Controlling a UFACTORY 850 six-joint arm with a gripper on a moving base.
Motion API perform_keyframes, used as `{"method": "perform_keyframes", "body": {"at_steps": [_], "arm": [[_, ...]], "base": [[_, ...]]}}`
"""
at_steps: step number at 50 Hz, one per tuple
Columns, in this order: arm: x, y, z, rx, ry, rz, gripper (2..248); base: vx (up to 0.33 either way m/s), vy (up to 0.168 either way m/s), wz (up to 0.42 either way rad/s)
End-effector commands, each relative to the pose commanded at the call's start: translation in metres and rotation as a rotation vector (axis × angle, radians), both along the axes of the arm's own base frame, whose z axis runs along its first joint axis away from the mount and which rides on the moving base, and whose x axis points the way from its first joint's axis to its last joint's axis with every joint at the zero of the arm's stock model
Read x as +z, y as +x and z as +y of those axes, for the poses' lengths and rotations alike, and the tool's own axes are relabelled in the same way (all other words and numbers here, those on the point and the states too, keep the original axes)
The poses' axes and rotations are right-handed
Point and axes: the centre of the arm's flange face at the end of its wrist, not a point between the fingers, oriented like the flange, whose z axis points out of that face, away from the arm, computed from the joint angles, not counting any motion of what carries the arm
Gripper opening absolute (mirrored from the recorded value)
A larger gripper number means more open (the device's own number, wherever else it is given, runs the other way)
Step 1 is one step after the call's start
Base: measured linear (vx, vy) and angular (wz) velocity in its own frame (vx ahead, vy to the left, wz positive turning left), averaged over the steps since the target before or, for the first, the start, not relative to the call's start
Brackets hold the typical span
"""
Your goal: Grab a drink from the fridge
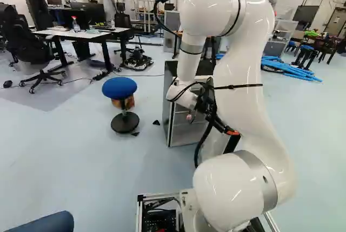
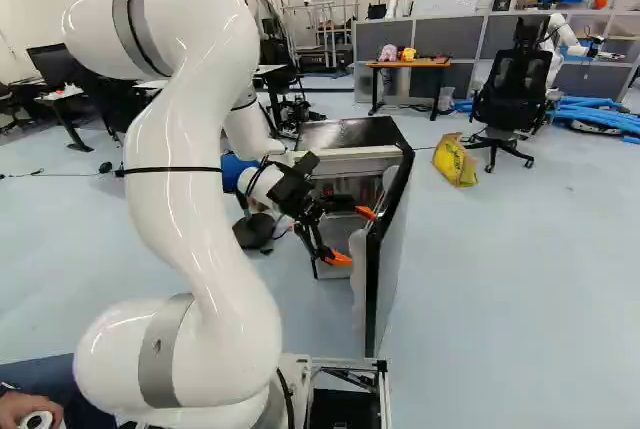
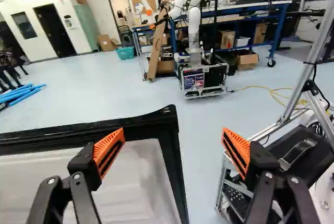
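White is the inner liner (image 3: 138,179) of the door (image 2: 373,289), and it lies before one finger of the claw (image 3: 172,138), while the other finger is past the free edge of this door, above the floor (image 3: 203,130). The relation which matters now is the direction: in the right base view the claw is in front of the opening of the fridge (image 2: 350,133), but its long axis goes across this opening, toward the door, and not into the shelves. The inside is therefore at the side of the claw, farther from the base (image 2: 345,362). The drink should be in there, I suppose, but I cannot make out any bottle or can with certainty, so its shelf I cannot tell. The claw is wide, its orange pads (image 3: 112,143) well apart, and nothing is gripped; if one finger touches the liner, I cannot say. Though the door already is open, the next move probably needs to push it wider with the claw, then turn the claw toward the shelves and enter, with care not to knock the door edge.
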Motion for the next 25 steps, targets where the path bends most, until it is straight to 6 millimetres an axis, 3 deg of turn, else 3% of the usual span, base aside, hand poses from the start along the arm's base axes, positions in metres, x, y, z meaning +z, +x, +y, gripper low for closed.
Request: {"method": "perform_keyframes", "body": {"at_steps": [25], "arm": [[0.012, 0.048, -0.063, -0.198, 0.05, -0.144, 247]], "base": [[0.0, 0.0, 0.0]]}}
